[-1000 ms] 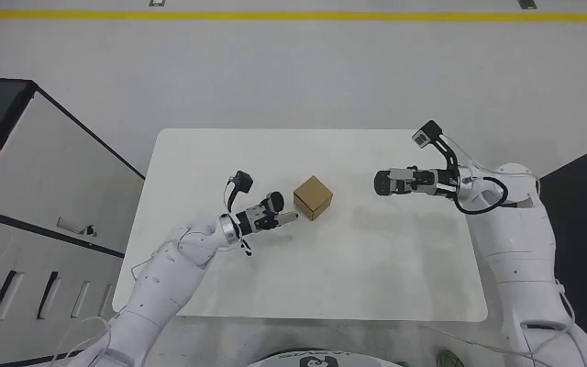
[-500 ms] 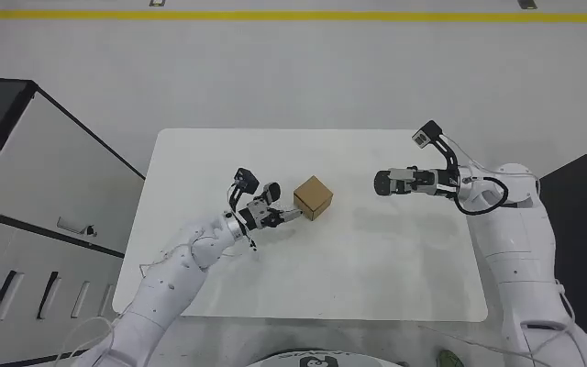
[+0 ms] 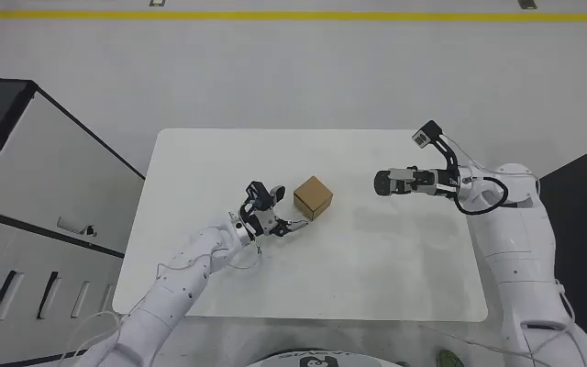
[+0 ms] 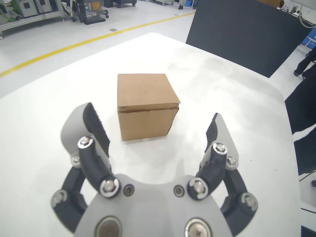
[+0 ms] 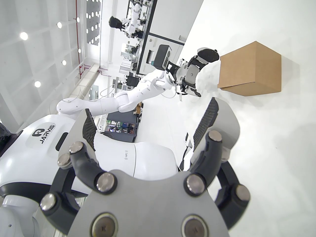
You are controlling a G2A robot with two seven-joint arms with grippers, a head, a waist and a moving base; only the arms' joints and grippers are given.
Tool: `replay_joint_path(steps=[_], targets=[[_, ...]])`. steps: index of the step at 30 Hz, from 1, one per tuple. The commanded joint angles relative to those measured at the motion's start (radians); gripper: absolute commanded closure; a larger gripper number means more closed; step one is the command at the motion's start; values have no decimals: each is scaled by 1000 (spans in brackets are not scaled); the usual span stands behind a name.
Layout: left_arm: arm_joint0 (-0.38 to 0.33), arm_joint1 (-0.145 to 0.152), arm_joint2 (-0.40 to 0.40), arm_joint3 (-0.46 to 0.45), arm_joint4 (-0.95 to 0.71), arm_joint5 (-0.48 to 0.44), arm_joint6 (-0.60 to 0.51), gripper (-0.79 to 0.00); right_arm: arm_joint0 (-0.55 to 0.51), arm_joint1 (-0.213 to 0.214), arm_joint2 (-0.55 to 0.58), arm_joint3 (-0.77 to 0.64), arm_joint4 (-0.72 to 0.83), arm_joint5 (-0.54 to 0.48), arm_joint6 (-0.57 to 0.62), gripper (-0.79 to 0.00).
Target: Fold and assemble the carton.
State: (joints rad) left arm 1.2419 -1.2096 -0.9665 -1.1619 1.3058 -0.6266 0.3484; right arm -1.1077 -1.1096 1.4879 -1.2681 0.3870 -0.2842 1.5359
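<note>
A small brown carton [image 3: 313, 196] [image 4: 146, 105] [image 5: 251, 69] stands closed as a cube near the middle of the white table [image 3: 385, 266]. My left gripper [image 3: 287, 218] [image 4: 155, 127] [image 5: 204, 75] sits just to the carton's near-left, apart from it, open with nothing between its fingers. My right gripper [image 3: 378, 183] [image 5: 150, 122] hovers well to the carton's right, also open and holding nothing, pointed toward the box.
A dark panel [image 4: 242, 33] stands beyond the table's right edge. A grey cabinet [image 3: 46, 174] sits left of the table. Bare tabletop surrounds the carton on all sides.
My left gripper has turned and shifted right toward the carton, and its fingers have stayed wide open. The right arm and the carton have stayed put.
</note>
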Motion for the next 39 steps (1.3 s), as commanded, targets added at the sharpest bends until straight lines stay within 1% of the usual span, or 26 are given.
replay_joint_path(steps=[1,2,4,7,12,21,30,33,39], targets=[[0,0,0,0,0,0,0,-785,0,0,0,0,0,0,0,-785],[-2,1,0,2,20,23,-11,-785,0,0,0,0,0,0,0,-785],[8,-2,12,-16,74,108,-25,-785,0,0,0,0,0,0,0,-785],[16,-8,32,-22,87,144,-12,-785,0,0,0,0,0,0,0,-785],[9,-28,62,1,90,257,7,-785,0,0,0,0,0,0,0,-785],[-34,-59,115,62,63,274,-2,-785,0,0,0,0,0,0,0,-785],[-34,-60,117,63,63,277,-6,-785,0,0,0,0,0,0,0,-785],[-22,-67,123,54,46,310,2,-785,0,0,0,0,0,0,0,-785],[-36,-85,141,89,31,344,44,-785,0,0,0,0,0,0,0,-785]])
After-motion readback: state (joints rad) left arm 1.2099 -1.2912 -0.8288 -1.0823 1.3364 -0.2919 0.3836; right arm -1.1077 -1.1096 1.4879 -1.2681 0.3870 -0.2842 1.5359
